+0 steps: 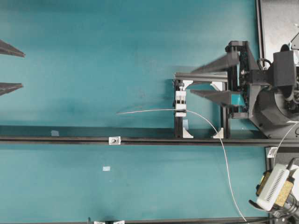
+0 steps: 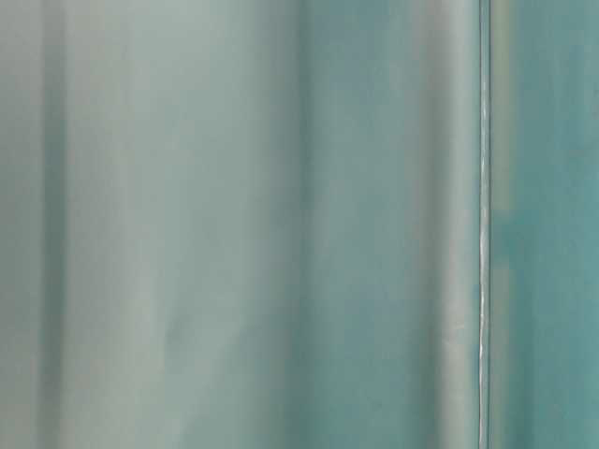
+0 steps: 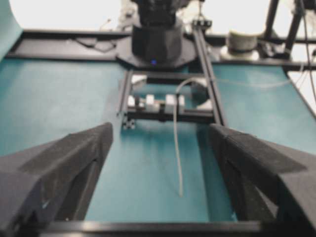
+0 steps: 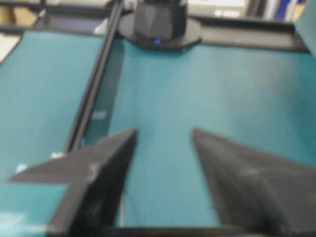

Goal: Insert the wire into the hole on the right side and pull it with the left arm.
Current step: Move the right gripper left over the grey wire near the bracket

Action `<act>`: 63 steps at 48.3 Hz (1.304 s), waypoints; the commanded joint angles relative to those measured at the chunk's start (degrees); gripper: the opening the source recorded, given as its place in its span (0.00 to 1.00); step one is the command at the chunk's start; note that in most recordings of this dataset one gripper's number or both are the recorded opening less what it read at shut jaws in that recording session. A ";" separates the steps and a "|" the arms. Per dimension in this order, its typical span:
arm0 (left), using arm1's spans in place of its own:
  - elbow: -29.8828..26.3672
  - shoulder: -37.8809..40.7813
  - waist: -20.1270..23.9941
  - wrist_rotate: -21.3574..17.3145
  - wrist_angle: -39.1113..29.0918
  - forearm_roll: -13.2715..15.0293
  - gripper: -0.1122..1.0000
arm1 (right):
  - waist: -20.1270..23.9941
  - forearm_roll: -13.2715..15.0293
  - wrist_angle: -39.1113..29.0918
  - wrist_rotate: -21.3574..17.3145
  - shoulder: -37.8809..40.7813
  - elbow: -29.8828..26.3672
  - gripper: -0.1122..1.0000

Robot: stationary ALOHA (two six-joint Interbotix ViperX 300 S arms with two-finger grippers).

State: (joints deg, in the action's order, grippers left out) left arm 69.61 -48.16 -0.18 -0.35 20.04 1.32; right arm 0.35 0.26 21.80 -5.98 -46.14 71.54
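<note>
Our left pincer [image 1: 10, 68] waits at the far left edge of the overhead view, its two black fingers spread wide with nothing between them. The right pincer [image 1: 219, 79], at right of centre, is likewise spread and empty, hovering over the black frame [image 1: 201, 77] on the teal tabletop [image 1: 117, 46].

The wire [image 1: 154, 111] is well apart from both. It comes up from the bottom edge at lower right, arcs up and left, and passes through the white clip block [image 1: 180, 103] at the frame's left post. From there its free end runs nearly level toward the left, the tip resting around centre frame. Its long axis on that stretch lies left to right in the overhead view; in the left wrist view it points straight toward the camera.

We cannot pick out the hole with certainty; a small silvery block [image 1: 114, 140] sits on the black rail [image 1: 56, 139], below and left of the tip.

We judge the risks plain. The wire is hair-thin and springy, so a pinch far from the tip could let it bow and miss the opening. A pincer closing slightly off line may shut on air. A hard pull could drag the wire out of the clip.
</note>
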 commanded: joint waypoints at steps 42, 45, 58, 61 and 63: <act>-7.47 25.58 -0.26 -0.44 0.70 0.09 0.82 | 0.88 0.09 0.62 -2.55 19.78 -5.01 0.90; -7.91 26.72 -0.26 -1.23 0.70 0.18 0.82 | 1.23 0.18 0.53 -2.37 21.18 -5.71 0.90; -9.23 30.23 -0.26 -4.75 0.70 0.18 0.82 | 2.46 0.26 0.35 -2.55 27.42 -8.44 0.90; -9.67 30.94 -0.26 -4.66 0.62 0.18 0.82 | 2.46 0.26 0.35 -2.55 28.74 -8.88 0.90; -9.84 31.38 -0.26 -4.57 0.70 0.18 0.82 | 2.46 0.26 0.26 -2.55 29.53 -9.23 0.90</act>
State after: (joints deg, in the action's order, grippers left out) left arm 61.35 -16.96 -0.26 -5.01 20.21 1.41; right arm 2.64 0.44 21.88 -8.26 -17.58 63.98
